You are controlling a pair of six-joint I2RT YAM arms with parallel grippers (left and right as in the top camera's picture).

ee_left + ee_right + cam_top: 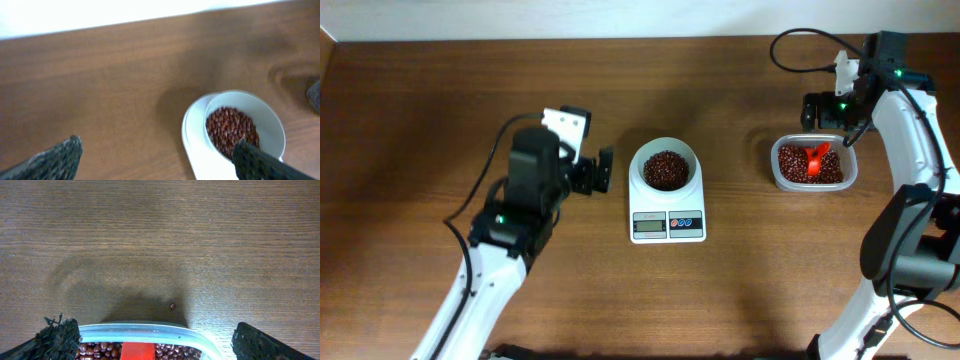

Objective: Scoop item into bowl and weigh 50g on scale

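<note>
The white bowl (664, 160) stands on the white scale (667, 222) at the table's middle and holds a heap of red-brown beans (665, 170). It also shows in the left wrist view (272, 125) with beans (231, 129) inside. My left gripper (604, 170) is open and empty, just left of the bowl; in its own view (155, 162) the right finger overlaps the bowl's near rim. My right gripper (832, 108) is open and empty above the far rim of the clear tub (775, 170), in which lie more beans (798, 170) and a red scoop (815, 158).
In the right wrist view the tub's rim (145, 329) lies between my open fingers (155, 342), with the red scoop (137, 351) below it. One stray bean (172, 306) lies on the wooden table behind the tub.
</note>
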